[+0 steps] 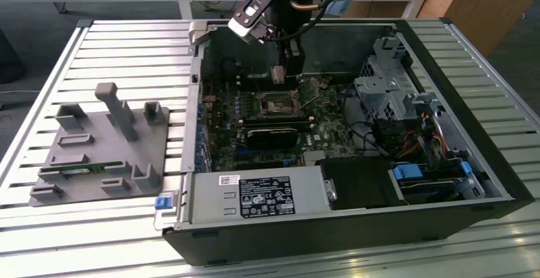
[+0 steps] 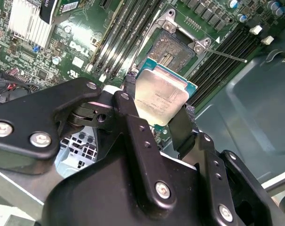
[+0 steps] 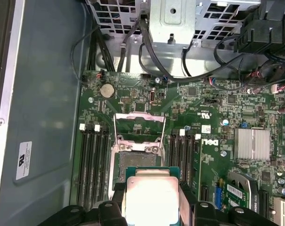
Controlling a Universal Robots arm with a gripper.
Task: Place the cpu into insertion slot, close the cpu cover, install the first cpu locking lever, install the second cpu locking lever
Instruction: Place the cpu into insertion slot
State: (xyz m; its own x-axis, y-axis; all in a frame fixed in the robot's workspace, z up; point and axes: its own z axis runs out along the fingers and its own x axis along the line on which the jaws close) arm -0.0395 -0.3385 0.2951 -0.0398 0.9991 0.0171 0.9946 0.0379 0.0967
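My gripper (image 2: 157, 109) is shut on the cpu (image 2: 161, 94), a flat square chip with a silver-grey top and a green edge, held by two opposite sides between black fingers (image 2: 182, 125). In the exterior view the gripper (image 1: 281, 71) hangs inside the open computer case, just above and behind the insertion slot (image 1: 277, 103). In both wrist views the cpu (image 3: 149, 197) is off to one side of the insertion slot (image 3: 135, 157) (image 2: 173, 49), apart from it. The cpu cover (image 3: 139, 123) is swung open. A thin locking lever (image 2: 227, 55) sticks out, unlatched.
Long black memory slots (image 3: 93, 165) flank the socket. A black card (image 1: 274, 132) lies in front of it, a metal drive cage (image 1: 388, 95) stands at the exterior view's right, and a power supply (image 1: 253, 196) is at the front. A grey fixture (image 1: 101, 145) sits outside the case.
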